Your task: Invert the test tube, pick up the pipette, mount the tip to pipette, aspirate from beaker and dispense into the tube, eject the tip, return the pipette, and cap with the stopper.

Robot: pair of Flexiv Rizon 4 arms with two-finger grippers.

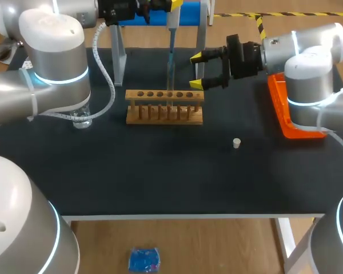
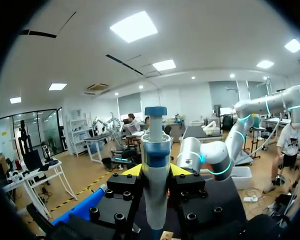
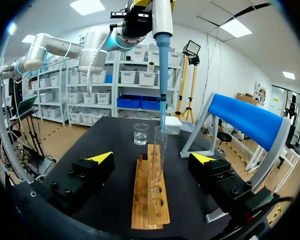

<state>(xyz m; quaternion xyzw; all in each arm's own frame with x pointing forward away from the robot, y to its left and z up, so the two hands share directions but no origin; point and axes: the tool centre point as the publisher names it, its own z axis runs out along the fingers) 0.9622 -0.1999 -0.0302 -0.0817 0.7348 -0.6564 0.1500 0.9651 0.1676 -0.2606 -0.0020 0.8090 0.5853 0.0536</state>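
Above the wooden rack (image 1: 164, 107), the pipette (image 1: 171, 34) is pinched by the left claw (image 2: 156, 170), its tip at the upright test tube's (image 3: 159, 155) mouth, while the right claw (image 1: 196, 71) is held spread beside the rack.

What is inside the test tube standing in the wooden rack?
The blue tip of the pipette in the left gripper reaches the mouth of the test tube. Whether liquid is inside cannot be told; the rack hides its bottom.

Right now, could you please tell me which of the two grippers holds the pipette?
The left gripper: it is shut on the pipette, held over the test tube. The right gripper stands open and empty near the wooden rack.
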